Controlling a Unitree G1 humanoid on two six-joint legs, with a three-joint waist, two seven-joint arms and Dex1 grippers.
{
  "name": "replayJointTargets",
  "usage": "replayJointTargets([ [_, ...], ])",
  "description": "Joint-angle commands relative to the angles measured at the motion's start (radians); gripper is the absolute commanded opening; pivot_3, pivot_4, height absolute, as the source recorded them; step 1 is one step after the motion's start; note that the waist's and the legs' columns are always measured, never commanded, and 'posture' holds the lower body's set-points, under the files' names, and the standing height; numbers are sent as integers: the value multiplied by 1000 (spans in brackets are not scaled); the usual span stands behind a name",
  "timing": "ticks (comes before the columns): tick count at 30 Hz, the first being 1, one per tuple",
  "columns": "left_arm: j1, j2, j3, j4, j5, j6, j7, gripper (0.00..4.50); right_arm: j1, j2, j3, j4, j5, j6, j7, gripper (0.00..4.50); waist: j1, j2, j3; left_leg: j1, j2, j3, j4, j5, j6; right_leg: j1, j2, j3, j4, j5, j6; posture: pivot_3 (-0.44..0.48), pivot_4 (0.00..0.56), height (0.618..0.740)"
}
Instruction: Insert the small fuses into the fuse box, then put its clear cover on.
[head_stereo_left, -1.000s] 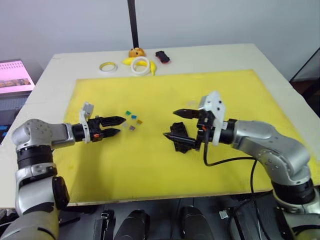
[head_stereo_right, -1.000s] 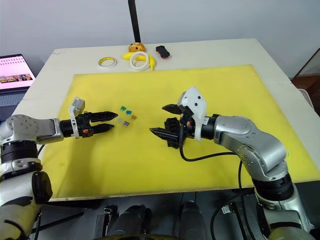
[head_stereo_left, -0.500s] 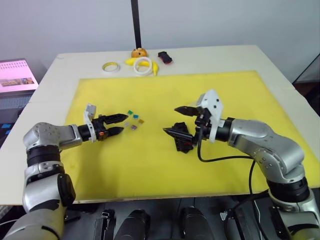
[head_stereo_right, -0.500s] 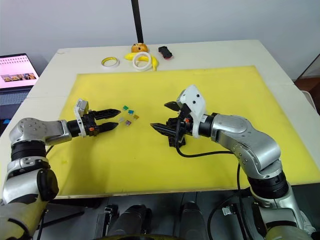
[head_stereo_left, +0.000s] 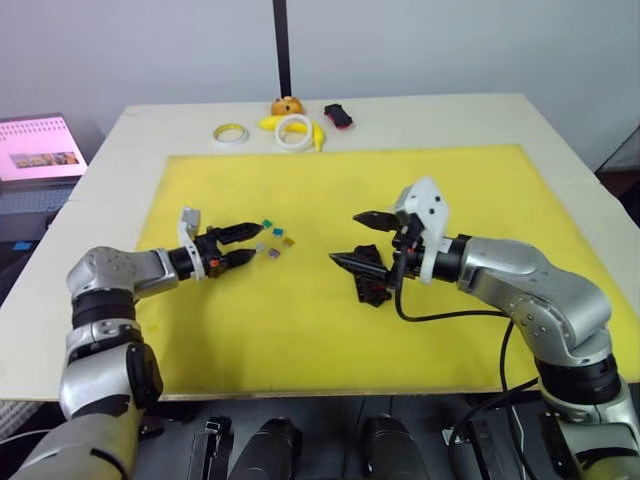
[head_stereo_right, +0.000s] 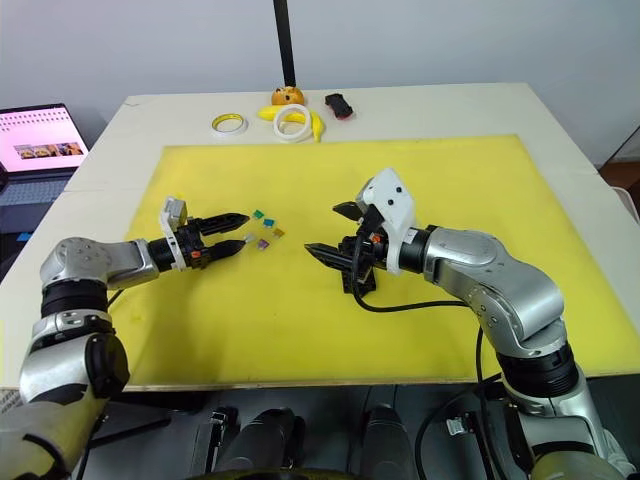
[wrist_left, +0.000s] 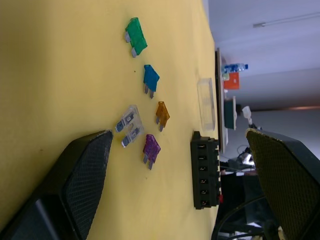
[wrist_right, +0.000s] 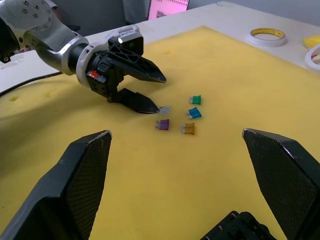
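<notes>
Several small fuses (wrist_left: 150, 79), green, blue, orange, purple and a clear-grey one, lie loose on the yellow mat (head_stereo_left: 450, 180). My left gripper (head_stereo_left: 258, 243) is open, its tips right at the fuses (wrist_right: 194, 113); one fingertip (wrist_right: 150, 107) reaches the clear-grey fuse (wrist_right: 165, 109). The black fuse box (head_stereo_left: 372, 285) lies to the right of them, its slots facing sideways, toward my left gripper. My right gripper (head_stereo_right: 321, 228) hovers open just above and in front of the fuse box. The clear cover (wrist_left: 206, 102) lies flat beyond the fuses, beside the box.
On the far side of the table sit a yellow tape ring (head_stereo_left: 231, 133), a white ring (head_stereo_left: 295, 131), a small orange object (head_stereo_left: 287, 104) and a black-and-red object (head_stereo_left: 338, 115). A black pole (head_stereo_left: 282, 45) rises behind them. An open laptop (head_stereo_left: 35, 150) stands at the left.
The camera has shifted. My left gripper has moved forward, closer to the fuses, still open. The right gripper has stayed open over the fuse box.
</notes>
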Motion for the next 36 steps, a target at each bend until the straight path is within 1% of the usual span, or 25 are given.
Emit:
replayJointTargets([
  [1,-22,-38,-16,37,19,-47,8,4500,-18,0,-19,-31,3,2,-7,4447,4,0,0,0,0,0,0,0,0,0,0,0,0,0,0,0,150,740],
  [5,-21,-53,-24,50,31,-71,6,4500,-19,-3,-20,-29,-2,5,-6,4447,18,0,0,0,-1,0,1,0,0,0,-1,0,0,0,0,0,150,740],
  [8,-16,-58,-29,52,35,-72,-5,3679,-25,-4,-19,-27,-5,8,-8,4500,21,0,0,0,-1,0,1,0,0,1,-1,0,0,0,0,0,150,740],
  [10,-9,-61,-47,50,50,-81,-8,2707,-28,-5,-21,-28,-5,11,-10,4500,20,0,0,0,-4,0,1,0,0,0,-1,0,0,0,0,0,150,740],
  [16,-11,-61,-61,72,74,-102,-15,2707,-14,-13,-34,-44,1,19,-18,4500,20,0,0,0,-4,0,1,0,0,0,-1,0,0,0,0,0,150,740],
  [21,-2,-55,-111,80,119,-143,-42,2707,-9,-14,-39,-48,0,20,-24,4500,20,0,0,0,-4,0,1,0,0,0,-1,0,0,0,0,0,150,740],
  [24,-2,-53,-122,90,131,-154,-53,1846,-8,-15,-40,-52,2,22,-25,4500,20,0,0,0,-4,0,1,0,0,0,-1,0,0,0,0,0,150,740],
  [25,-3,-53,-125,93,136,-155,-58,1314,-9,-15,-40,-52,2,22,-24,4500,19,0,0,0,-4,0,1,0,0,0,-1,0,0,0,0,0,150,740],
  [26,-2,-53,-129,96,143,-160,-58,876,-8,-16,-41,-54,2,23,-24,4500,19,0,0,0,-4,0,1,0,0,0,-1,0,0,0,0,0,150,740],
  [32,-2,-48,-137,129,166,-193,-46,876,12,-26,-47,-71,7,30,-22,4500,19,1,-1,1,-4,0,1,0,0,0,-1,0,0,0,0,0,150,740],
  [36,15,-42,-199,113,206,-221,-69,876,25,-30,-51,-79,7,31,-24,4500,18,2,-2,1,-4,0,1,0,0,0,-1,0,0,0,0,0,150,740],
])
